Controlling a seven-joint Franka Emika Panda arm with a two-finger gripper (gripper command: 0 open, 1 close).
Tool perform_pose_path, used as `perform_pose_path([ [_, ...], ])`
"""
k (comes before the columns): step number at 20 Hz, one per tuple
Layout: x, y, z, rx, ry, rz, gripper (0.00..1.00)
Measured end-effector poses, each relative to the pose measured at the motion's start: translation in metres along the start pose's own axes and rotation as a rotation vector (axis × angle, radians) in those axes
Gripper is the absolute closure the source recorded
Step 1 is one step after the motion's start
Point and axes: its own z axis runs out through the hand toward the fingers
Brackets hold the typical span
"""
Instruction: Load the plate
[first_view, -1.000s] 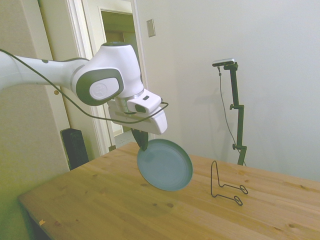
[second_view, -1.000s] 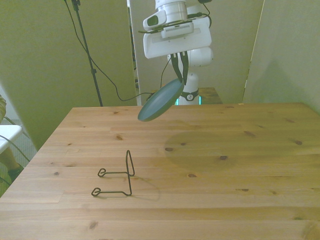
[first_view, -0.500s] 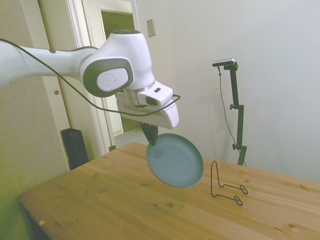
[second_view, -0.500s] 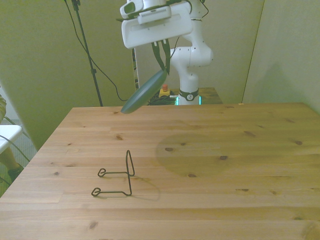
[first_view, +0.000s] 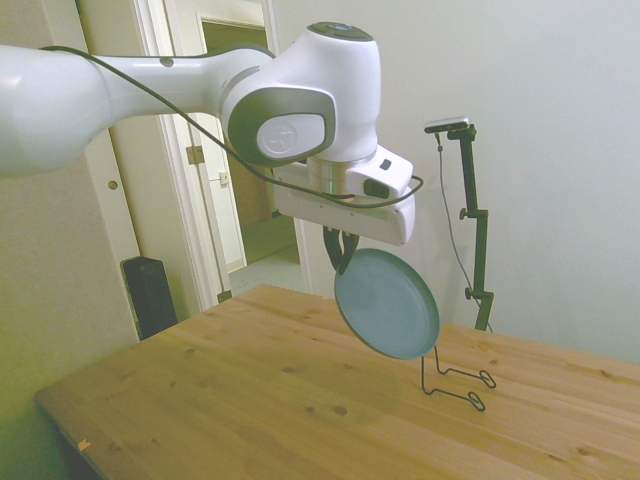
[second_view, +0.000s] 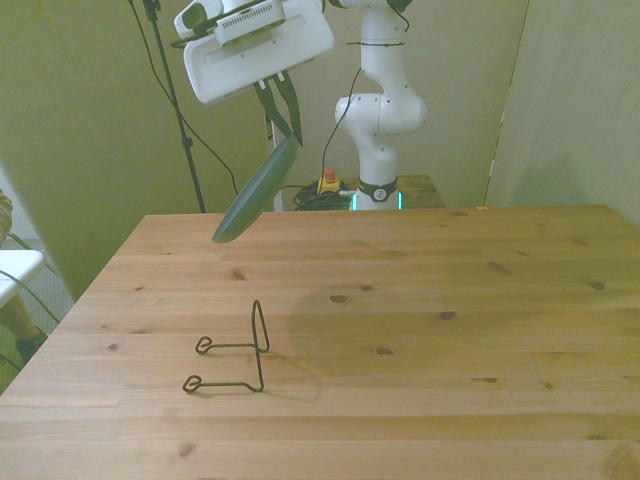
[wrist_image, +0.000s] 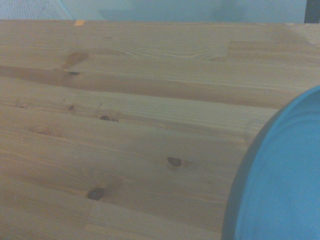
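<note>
My gripper (first_view: 342, 262) (second_view: 283, 125) is shut on the upper rim of the teal-green plate (first_view: 387, 304) (second_view: 256, 191), which hangs tilted well above the wooden table (first_view: 250, 400). Part of the plate (wrist_image: 280, 180) fills one corner of the wrist view, with bare table behind it. In the side view the plate overlaps the upright loop of the thin black wire stand (first_view: 452, 376). In the front view the wire stand (second_view: 238, 352) sits on the table toward the front view's left, lower in the picture than the plate.
A person's sleeve and a white chair (second_view: 12, 275) show at the front view's left edge, beside the table. A doorway (first_view: 230, 180) and a dark speaker (first_view: 150, 295) stand behind the table in the side view.
The arm has carried the plate higher and toward the front view's left, closer to the wire stand. The plate now hangs more steeply. The grip has not changed.
</note>
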Motion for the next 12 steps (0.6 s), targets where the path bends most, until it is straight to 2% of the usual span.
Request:
perform_pose_path([
  [5, 0.012, 0.008, -0.014, 0.012, 0.004, 0.006, 1.00],
  [9, 0.030, 0.031, -0.036, 0.109, -0.048, 0.003, 1.00],
  [12, 0.055, 0.056, -0.039, 0.166, -0.072, -0.007, 1.00],
])
